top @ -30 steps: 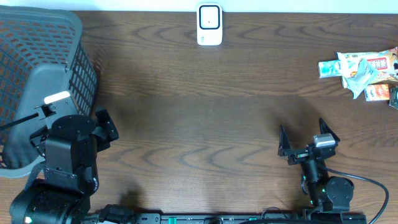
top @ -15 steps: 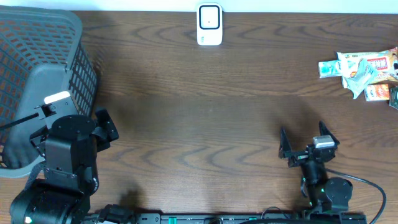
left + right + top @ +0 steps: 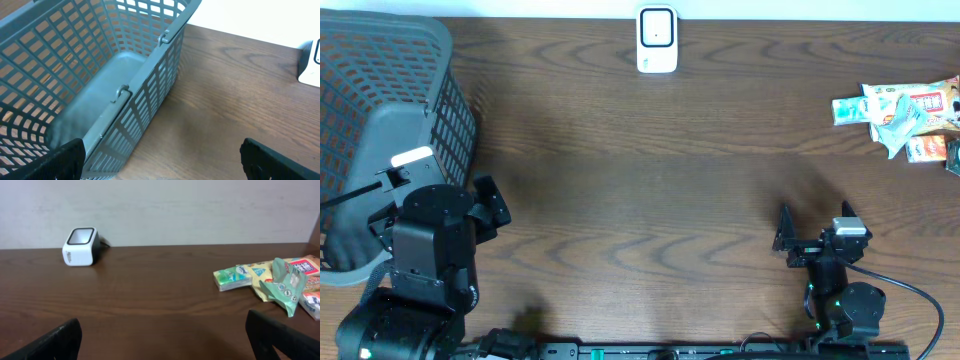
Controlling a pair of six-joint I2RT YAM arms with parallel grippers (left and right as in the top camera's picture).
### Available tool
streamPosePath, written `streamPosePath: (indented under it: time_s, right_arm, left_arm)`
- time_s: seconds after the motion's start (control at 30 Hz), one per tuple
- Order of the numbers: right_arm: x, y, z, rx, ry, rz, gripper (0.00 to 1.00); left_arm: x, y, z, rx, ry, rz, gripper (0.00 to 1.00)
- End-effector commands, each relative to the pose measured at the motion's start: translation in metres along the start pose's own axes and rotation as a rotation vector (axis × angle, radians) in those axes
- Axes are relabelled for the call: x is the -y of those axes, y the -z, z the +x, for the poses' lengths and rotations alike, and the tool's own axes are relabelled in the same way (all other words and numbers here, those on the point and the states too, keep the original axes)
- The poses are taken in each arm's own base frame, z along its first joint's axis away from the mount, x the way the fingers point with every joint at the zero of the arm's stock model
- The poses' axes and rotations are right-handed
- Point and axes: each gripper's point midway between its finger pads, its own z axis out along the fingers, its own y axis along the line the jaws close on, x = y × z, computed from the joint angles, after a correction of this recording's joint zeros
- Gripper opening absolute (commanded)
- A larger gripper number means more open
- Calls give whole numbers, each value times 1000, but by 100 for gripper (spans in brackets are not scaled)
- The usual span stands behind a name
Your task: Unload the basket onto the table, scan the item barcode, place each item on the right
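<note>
- Right gripper point(image 3: 815, 222) has drawn back slightly toward its base; left gripper point(image 3: 162, 165) unmoved. Both sets of fingers stand wide apart, empty.
- Packets point(image 3: 905, 118) lie heaped at the far right edge, well apart from the scanner point(image 3: 657, 40); I may snag two together.
- Dark wood table point(image 3: 640, 180), pale wall point(image 3: 160, 205), grey basket point(image 3: 380, 60) left.

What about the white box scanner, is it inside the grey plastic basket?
No, the white box scanner stands on the dark wooden table, outside the grey plastic basket.
</note>
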Motion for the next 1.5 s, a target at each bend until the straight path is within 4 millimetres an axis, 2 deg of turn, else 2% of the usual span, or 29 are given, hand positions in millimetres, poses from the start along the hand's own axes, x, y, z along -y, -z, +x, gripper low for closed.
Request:
streamPosePath:
  time_s: [0.0, 0.4, 1.47]
  right_arm:
    - [6, 0, 1, -2, -15, 32, 99]
    - [-8, 0, 2, -4, 5, -25, 99]
    - [-8, 0, 1, -1, 6, -24, 99]
  left_arm:
    - [-2, 2, -3, 9, 7, -8, 98]
    - [-2, 2, -3, 9, 7, -8, 98]
    - [-2, 2, -3, 8, 6, -8, 98]
